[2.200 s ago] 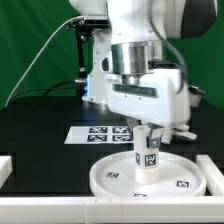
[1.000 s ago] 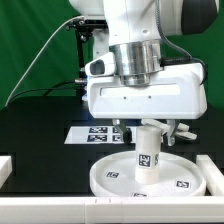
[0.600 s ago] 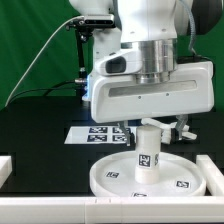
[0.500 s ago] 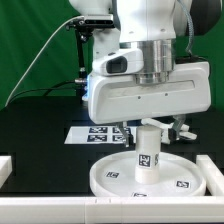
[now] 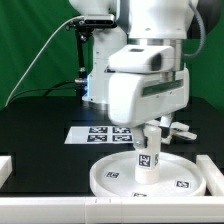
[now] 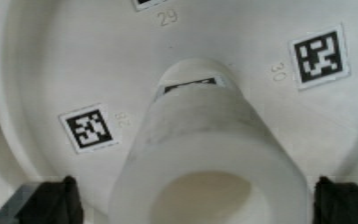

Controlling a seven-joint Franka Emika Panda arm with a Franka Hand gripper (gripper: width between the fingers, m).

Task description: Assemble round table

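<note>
The large round rimmed disc [image 5: 108, 176] lies flat near the table's front. The short post [image 5: 147, 152] stands upright at its middle. My gripper [image 5: 148, 122] hangs straight over the post, its white hand just above the post's top. In the wrist view the post [image 6: 202, 120] fills the middle over the tagged disc [image 6: 51, 70]. My gripper [image 6: 190, 202] straddles the post. Its dark fingertips [image 6: 51, 203] stand on either side with thin gaps, not pressing. The cross-shaped piece [image 5: 178, 129] peeks out behind the hand at the exterior view's right.
The marker board [image 5: 95, 134] lies on the black table behind the disc. White edge rails run along the front [image 5: 50, 208] and at the exterior view's left [image 5: 5, 165]. The arm's base and a green backdrop are at the back.
My hand has turned about its vertical axis over the post, from broad side facing the camera to an angled side. The post's tag stays facing the camera, and the disc has not moved.
</note>
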